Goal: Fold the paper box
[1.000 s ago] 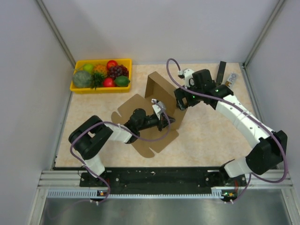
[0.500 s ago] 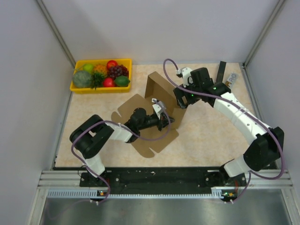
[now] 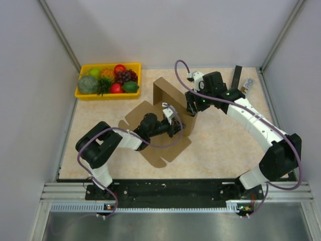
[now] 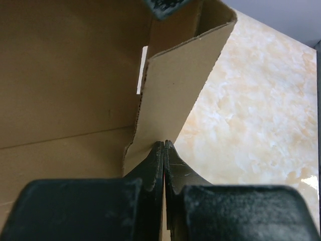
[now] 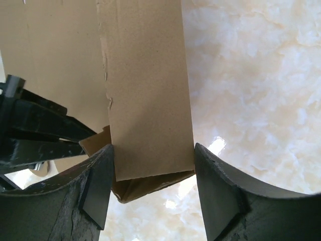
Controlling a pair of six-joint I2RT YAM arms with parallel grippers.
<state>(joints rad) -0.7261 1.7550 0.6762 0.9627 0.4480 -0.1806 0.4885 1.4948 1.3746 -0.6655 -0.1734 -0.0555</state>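
On table [image 3: 225, 145] | 1 paper box [image 3: 164, 93] | left hand [image 3: 176, 129] | right hand [image 3: 191, 109] | 1 tray [image 3: 82, 95]

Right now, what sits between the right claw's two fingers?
A raised flap of the paper box, inside the right gripper; the right wrist view shows it.

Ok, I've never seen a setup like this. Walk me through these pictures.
These are two robot arms bolted at a table's near edge. The wide picture looks down from above and behind them; the two close-ups come from cameras on their wrists. On the table lie a brown cardboard paper box, partly folded with one wall standing, and a yellow tray of fruit. The left gripper is shut, its tips against the cardboard at a flap's foot. The right gripper has its fingers against both edges of an upright flap.
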